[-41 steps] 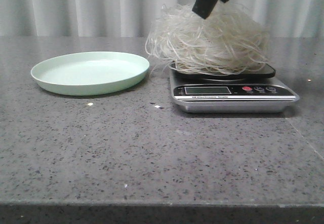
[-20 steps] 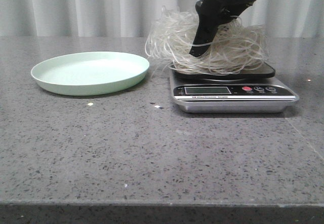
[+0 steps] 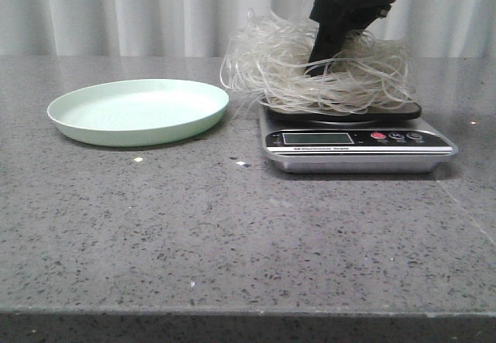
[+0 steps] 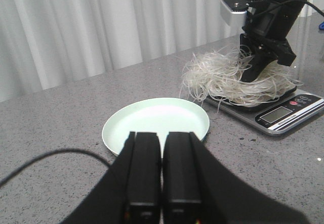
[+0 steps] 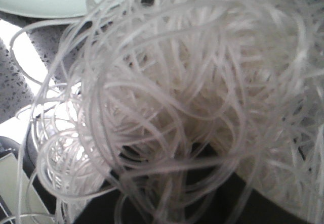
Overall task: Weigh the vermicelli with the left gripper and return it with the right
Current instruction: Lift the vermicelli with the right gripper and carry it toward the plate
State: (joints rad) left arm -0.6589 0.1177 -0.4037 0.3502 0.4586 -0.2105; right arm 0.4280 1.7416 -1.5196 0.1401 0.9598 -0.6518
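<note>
Vermicelli [image 3: 310, 72] now flatter beneath deeper-sunk right gripper [image 3: 322, 66].

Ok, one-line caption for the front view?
Right gripper plunged into the vermicelli on the scale, pale green plate empty alongside.

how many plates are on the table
1: the pale green plate sits empty on the table's left side, beside the scale holding the vermicelli. None appears hidden.

The right end effector [image 3: 319, 66] has sunk into the vermicelli [image 3: 318, 68]; the tangle sits flatter.
</note>
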